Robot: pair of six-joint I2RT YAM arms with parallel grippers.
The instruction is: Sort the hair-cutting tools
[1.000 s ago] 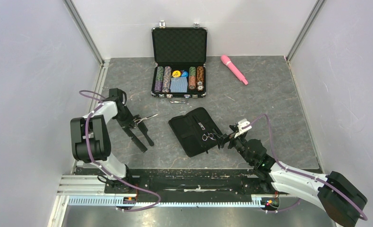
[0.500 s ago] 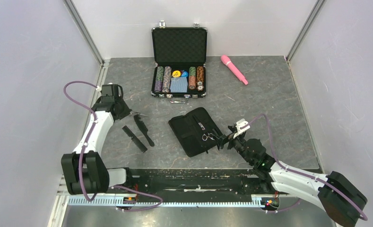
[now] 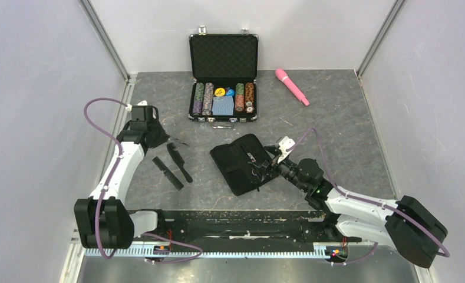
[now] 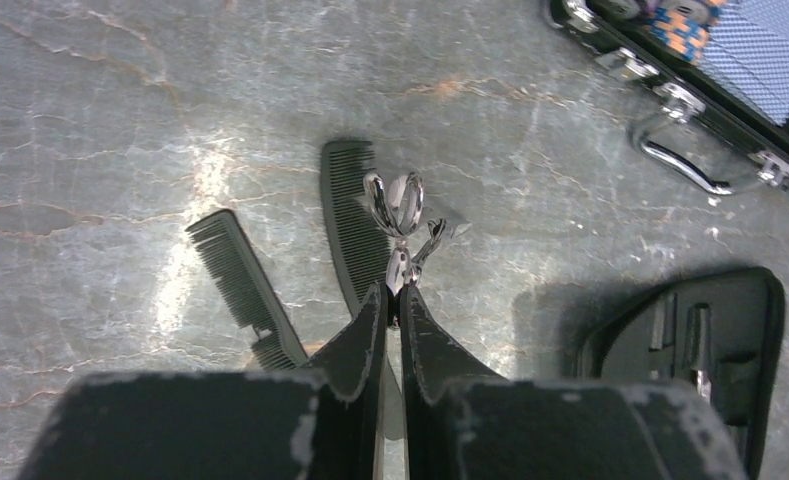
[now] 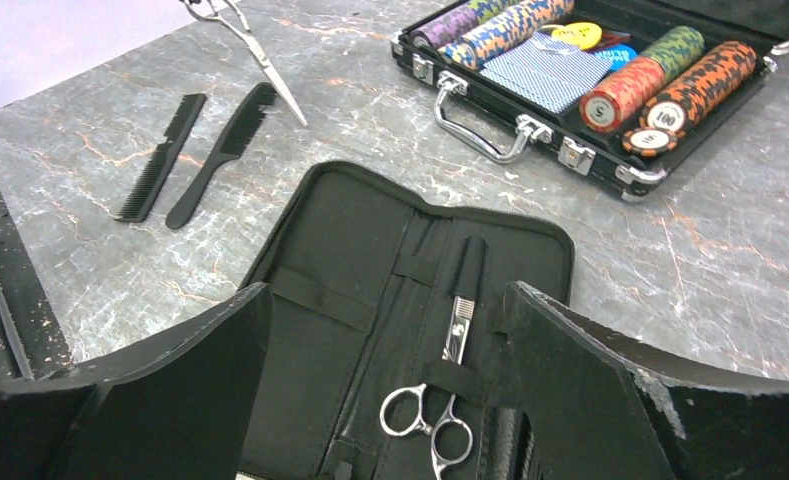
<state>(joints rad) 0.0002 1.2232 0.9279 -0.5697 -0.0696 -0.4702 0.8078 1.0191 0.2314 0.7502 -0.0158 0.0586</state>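
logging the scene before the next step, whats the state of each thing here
left gripper, shut on held scissors
held scissors, closed, gripped by handles
right gripper, open over pouch
pouch, unfolded open
strapped scissors, closed, tucked in pouch
handled comb, lying flat
straight comb, lying flat
chip case, lid open
pink wand, lying flat

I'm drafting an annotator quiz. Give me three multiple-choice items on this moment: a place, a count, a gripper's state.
1. Where are the unheld scissors? A. strapped in the open black pouch B. in the poker chip case C. beside the pink wand
2. How many black combs are out? A. one B. two C. four
3. The left gripper is: A. open, empty B. shut on a comb C. shut on the other scissors
Answers: 1 A, a strap crosses them inside the pouch; 2 B, two lie side by side; 3 C, it is closed around them.
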